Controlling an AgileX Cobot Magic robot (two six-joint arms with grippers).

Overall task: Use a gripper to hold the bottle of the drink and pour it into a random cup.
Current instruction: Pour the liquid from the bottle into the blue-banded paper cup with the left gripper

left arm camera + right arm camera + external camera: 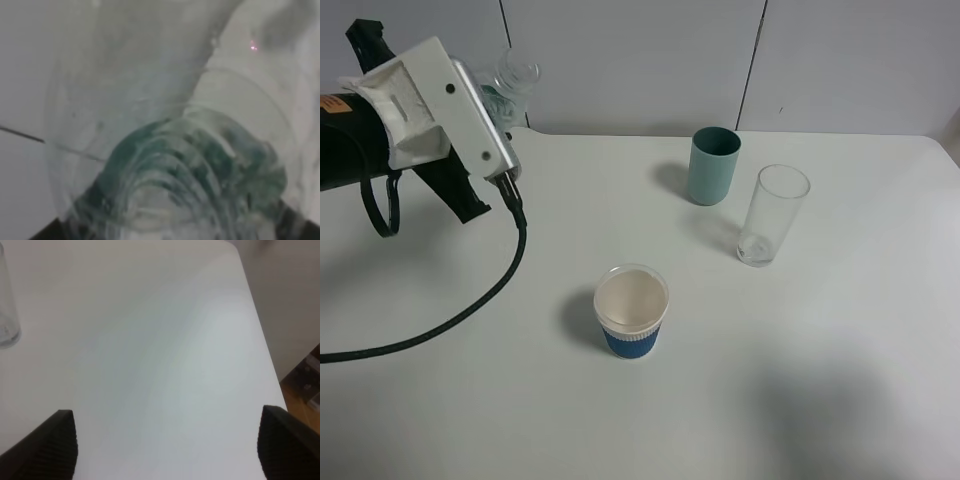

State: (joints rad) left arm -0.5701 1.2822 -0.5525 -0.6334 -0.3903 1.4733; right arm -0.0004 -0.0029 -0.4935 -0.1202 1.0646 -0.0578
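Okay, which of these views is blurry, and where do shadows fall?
Left wrist view: out of focus, the bottle a green-clear smear filling it. Exterior high view: sharp, soft shadows left of the blue-sleeved cup and teal tumbler. Right wrist view: evenly lit table.

We see a teal tumbler (714, 165) standing upright toward the back of a white table (840, 390). Near it, to the right and a little closer to us, a tall clear glass (772, 215) stands upright, not touching it. Pale wall panels (640, 60) rise behind the table.
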